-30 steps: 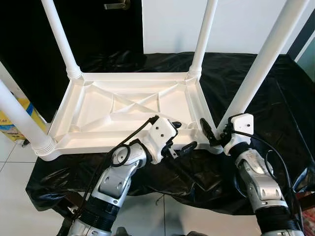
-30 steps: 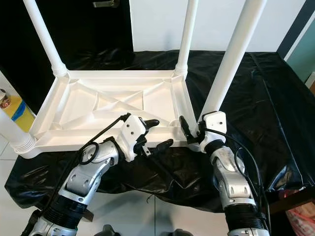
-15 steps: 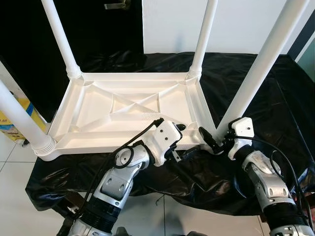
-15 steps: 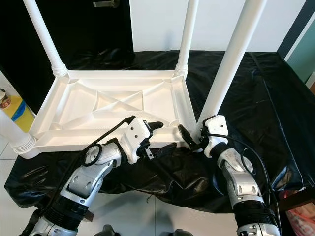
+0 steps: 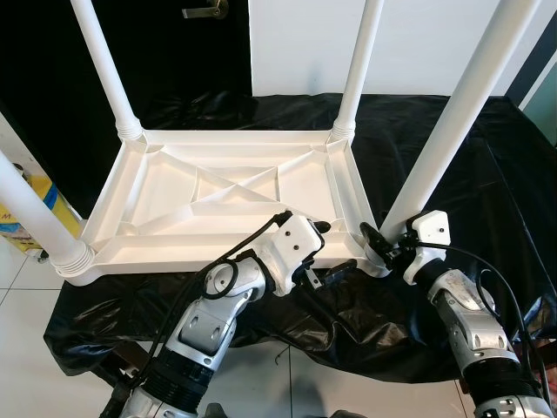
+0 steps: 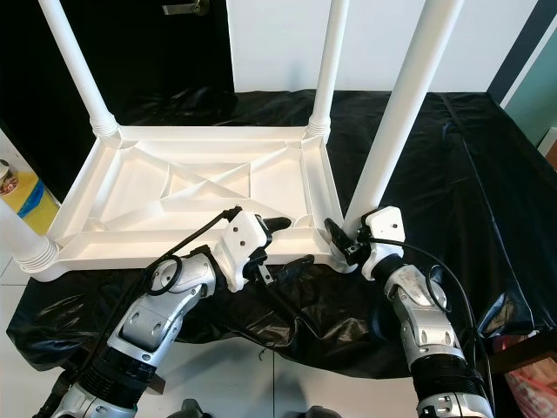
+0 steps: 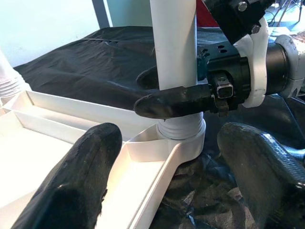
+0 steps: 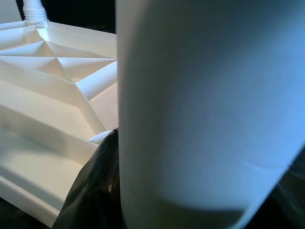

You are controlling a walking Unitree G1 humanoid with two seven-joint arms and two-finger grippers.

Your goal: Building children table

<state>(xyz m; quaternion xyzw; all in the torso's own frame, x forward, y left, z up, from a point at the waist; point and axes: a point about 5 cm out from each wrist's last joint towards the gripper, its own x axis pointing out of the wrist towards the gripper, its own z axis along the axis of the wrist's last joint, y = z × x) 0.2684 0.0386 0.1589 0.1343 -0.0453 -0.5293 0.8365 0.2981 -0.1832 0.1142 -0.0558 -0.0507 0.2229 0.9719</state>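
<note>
The white plastic table (image 5: 157, 258) lies upside down on a black-covered surface, with all its legs pointing up. My left gripper (image 5: 329, 251) is open and straddles the near rim close to the near right corner, one finger over the rim and one below it. In the left wrist view its fingers (image 7: 71, 191) stand wide apart around the corner socket (image 7: 183, 136). My right gripper (image 5: 383, 246) is shut on the base of the near right leg (image 5: 452, 122), one finger on each side. In the right wrist view that leg (image 8: 205, 105) looms very close.
Black sheeting (image 5: 513, 174) covers the support and hangs over its front edge. A yellow container (image 6: 22, 187) stands on the white tiled floor (image 5: 26, 348) at the left. A dark door with a handle (image 5: 204, 10) and a white wall are behind.
My left gripper has slid a little along the rim toward the near right corner. The right wrist has sunk slightly at the leg's base. The table has stayed put.
</note>
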